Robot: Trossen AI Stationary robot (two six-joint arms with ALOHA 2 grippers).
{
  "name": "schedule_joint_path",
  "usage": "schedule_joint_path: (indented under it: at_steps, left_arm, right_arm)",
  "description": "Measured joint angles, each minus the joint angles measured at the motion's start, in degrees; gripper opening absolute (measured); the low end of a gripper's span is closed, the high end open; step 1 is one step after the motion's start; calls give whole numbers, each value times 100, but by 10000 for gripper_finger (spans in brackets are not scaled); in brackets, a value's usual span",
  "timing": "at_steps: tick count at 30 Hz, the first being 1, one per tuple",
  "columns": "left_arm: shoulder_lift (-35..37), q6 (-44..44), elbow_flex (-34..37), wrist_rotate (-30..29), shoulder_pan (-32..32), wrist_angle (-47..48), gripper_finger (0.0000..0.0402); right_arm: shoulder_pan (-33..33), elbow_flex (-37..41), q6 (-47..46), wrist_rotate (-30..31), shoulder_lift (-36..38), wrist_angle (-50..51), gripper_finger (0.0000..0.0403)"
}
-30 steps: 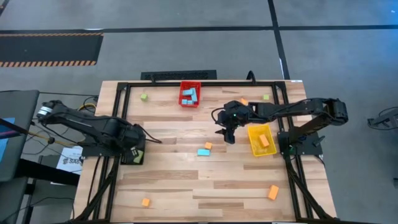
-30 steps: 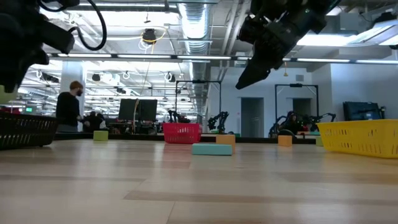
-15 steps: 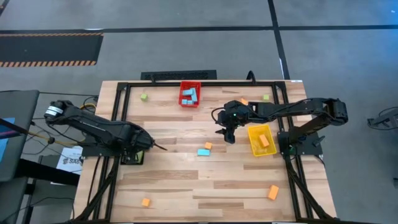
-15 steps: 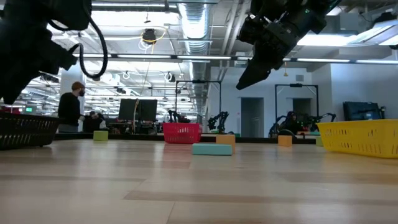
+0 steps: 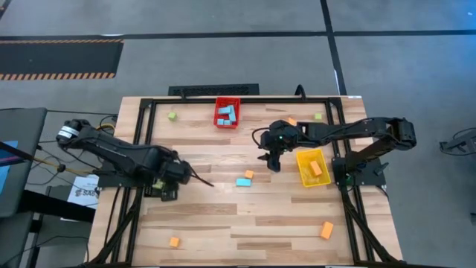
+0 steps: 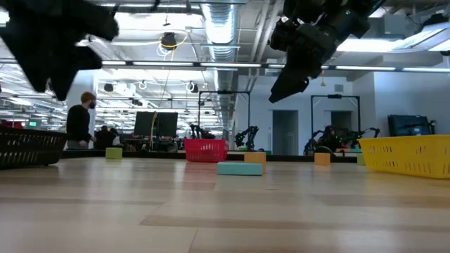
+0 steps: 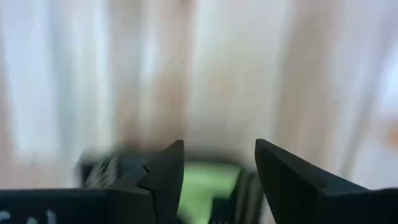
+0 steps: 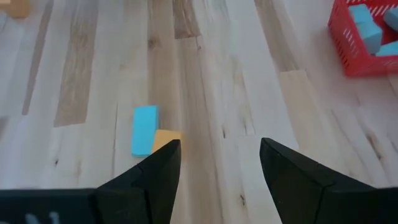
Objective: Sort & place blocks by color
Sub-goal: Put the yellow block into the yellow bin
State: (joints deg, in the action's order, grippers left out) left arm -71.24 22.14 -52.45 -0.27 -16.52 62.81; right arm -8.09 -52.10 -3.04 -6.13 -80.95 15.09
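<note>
Small blocks lie flat on the wooden table: a light-blue bar [image 5: 242,182] touching an orange cube [image 5: 249,174] in the middle, green ones [image 5: 172,116] [image 5: 318,116] at the far side, and orange ones [image 5: 174,242] [image 5: 326,230] near the front. My left gripper [image 5: 181,174] hangs open and holds nothing. It points down just right of the black bin [image 5: 161,190], where green [image 7: 211,186] shows. My right gripper [image 5: 273,161] hovers open and slanted above the table. It is on the far right of the blue bar [image 8: 144,129] and holds nothing.
At the far edge, the red bin [image 5: 227,113] holds light-blue blocks. The yellow bin [image 5: 312,167] beside my right gripper holds one orange block. Another orange block [image 5: 292,121] lies near the right arm. Bare wood lies across the table's middle and front. A person stands in the room behind.
My left gripper has moved from over the black bin toward the table's right, staying high and rolling a little. The right arm has kept still, and no block on the table has moved.
</note>
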Motion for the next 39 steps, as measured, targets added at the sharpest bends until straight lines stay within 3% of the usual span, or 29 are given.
schedule_joint_path:
  at_steps: [5,13,18,20,24,29,34,39]
  left_arm:
    - [-1,-563,145,48,-403,-1815,181]
    - [-2,-1610,799,-541,-694,-4686,181]
    - [-2,-2069,1137,-1647,-615,-5461,181]
    - [-2,-2242,1282,-1946,-537,-5852,181]
    - [-2,-2628,1568,-1975,-367,-6720,181]
    - [-2,-2837,1815,-1958,-176,-7330,181]
    - [-2,-2806,1877,-1764,-11,-7362,181]
    - [-2,-2854,1877,-1663,93,-7399,181]
  right_arm:
    - [275,0,-274,-2,0,182,240]
    - [931,0,-1042,92,0,1161,240]
    - [960,0,-1805,1645,55,1758,240]
    - [641,0,-2009,1833,63,1968,240]
    - [-327,0,-1922,1947,-11,1873,240]
    - [-1685,-1,-1793,2686,-55,1787,240]
    - [-2732,-7,-1590,2590,-243,1714,240]
    - [-3263,-2,-1364,1960,-794,1514,240]
